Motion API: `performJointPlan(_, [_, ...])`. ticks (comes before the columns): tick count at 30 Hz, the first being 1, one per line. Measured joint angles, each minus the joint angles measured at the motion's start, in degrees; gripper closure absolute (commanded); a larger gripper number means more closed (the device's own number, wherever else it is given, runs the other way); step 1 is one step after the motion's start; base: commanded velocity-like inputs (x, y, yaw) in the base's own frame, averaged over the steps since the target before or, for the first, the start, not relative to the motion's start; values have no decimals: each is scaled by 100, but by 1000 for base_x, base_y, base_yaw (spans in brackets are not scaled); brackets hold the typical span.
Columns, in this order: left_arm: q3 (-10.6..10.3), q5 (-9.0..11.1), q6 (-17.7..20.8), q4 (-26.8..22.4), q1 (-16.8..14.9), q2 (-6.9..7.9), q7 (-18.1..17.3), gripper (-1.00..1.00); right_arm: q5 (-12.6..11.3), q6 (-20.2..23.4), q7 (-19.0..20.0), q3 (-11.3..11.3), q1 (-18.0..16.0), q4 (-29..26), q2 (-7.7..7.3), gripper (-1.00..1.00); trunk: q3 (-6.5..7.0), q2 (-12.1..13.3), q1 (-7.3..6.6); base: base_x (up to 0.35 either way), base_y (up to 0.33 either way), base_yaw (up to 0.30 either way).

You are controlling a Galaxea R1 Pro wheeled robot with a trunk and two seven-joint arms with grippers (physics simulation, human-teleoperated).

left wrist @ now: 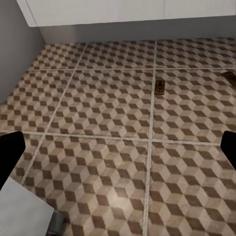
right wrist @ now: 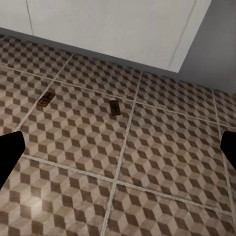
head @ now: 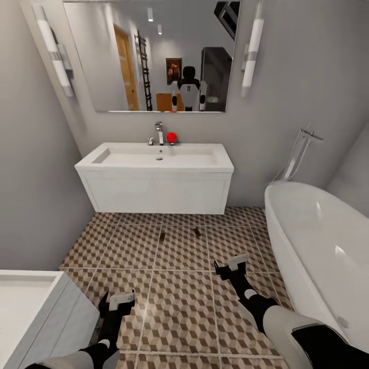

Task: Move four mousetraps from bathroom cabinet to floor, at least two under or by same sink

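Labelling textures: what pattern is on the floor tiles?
Brown, beige and white 3D cubes with pale grout, on the floor; the right wrist view shows it best.

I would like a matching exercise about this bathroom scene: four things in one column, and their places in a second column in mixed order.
Things:
1. two mousetraps
2. red ball
3. bathtub
4. mirror

Places:
A. on the wall above the sink
B. on the bathroom floor in front of the vanity
C. on the sink rim beside the faucet
D. along the right side of the room

Pairs: 1-B, 2-C, 3-D, 4-A
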Motion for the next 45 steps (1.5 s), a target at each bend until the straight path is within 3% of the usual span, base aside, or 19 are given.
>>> performJointPlan(45, [-4,0,2,1,1,0,0,-100,-1,0,31,3,0,0,0,-100,809,1806,-989,0,0,0])
